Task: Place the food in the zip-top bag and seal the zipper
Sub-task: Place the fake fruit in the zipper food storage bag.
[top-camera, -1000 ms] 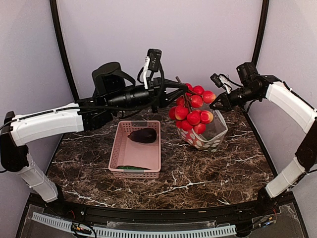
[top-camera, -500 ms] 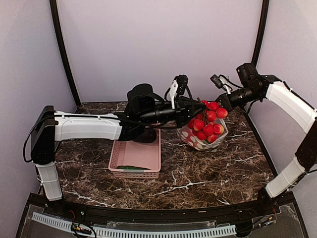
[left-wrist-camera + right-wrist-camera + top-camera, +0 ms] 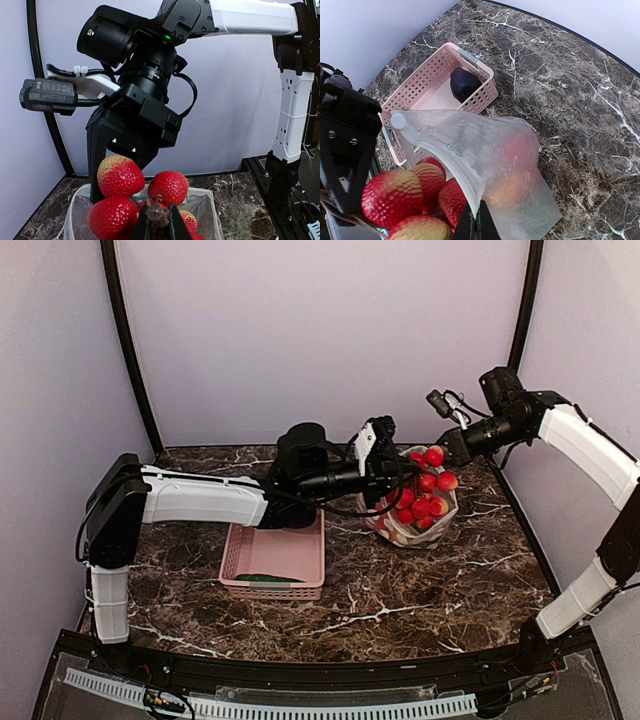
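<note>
My left gripper (image 3: 397, 481) is shut on the brown stem of a bunch of red round fruits (image 3: 426, 495) and holds the bunch partly down inside the mouth of the clear dotted zip-top bag (image 3: 405, 531). In the left wrist view the fingers (image 3: 159, 226) pinch the stem among the fruits (image 3: 120, 176). My right gripper (image 3: 452, 447) is shut on the bag's mouth edge and holds it up; in the right wrist view its fingers (image 3: 476, 226) pinch the zipper strip (image 3: 442, 147). An orange-red item shows through the bag (image 3: 520, 170). The eggplant (image 3: 464, 82) lies in the pink basket.
The pink basket (image 3: 240, 560) stands left of the bag on the marble table, with the cucumber (image 3: 265, 579) along its near wall. It also shows in the right wrist view (image 3: 425, 80). The left arm stretches over the basket's far end. Dark frame posts stand at the back corners.
My left gripper has carried the fruit bunch to the right and down, from above the bag's left side into the bag's mouth. The right gripper has kept holding the bag's edge.
</note>
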Motion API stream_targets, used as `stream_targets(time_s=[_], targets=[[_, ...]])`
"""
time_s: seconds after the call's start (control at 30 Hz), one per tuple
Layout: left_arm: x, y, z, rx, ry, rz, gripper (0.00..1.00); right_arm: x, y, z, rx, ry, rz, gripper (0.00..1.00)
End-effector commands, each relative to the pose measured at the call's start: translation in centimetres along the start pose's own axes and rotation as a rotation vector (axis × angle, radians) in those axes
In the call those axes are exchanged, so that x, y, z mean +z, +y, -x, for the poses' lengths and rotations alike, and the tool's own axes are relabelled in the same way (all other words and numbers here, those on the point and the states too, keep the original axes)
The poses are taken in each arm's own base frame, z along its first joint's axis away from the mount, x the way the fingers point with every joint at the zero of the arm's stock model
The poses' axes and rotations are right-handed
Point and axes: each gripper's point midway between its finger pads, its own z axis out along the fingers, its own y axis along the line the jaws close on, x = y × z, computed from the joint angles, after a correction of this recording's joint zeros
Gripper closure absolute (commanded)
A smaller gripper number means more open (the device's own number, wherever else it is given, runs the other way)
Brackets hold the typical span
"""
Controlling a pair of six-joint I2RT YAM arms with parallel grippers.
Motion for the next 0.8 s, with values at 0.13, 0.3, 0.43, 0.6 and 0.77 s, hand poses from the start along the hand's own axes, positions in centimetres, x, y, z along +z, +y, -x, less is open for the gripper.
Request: stream_targets(time_s=[0.13,0.3,0.43,0.6,0.77], targets=[[-0.3,1.0,-2.0,0.076,0.055,0.044,0.99,-1.7,1.0,1.6,-0.015,-0.059,0.008,1.00],[-0.4,0.9,-2.8,0.116,0.104,0.041,0.99,-1.8,0.5,1.7,-0.015,-0.064,-0.010,1.00],[-1.4,-1.0,-1.9,0.153,0.101,0.006,0.99,-2.2,-0.8,1.8,-0.007,-0.069,-0.073,1.00],[-1.7,-0.6,-3.4,0.155,0.159,0.043,0.99,-2.3,-1.7,1.9,0.004,-0.073,-0.098,1.00],[-1.6,2.5,-4.3,0.136,0.193,0.207,0.99,-1.9,-1.1,1.4,0.002,-0.067,-0.054,1.00]])
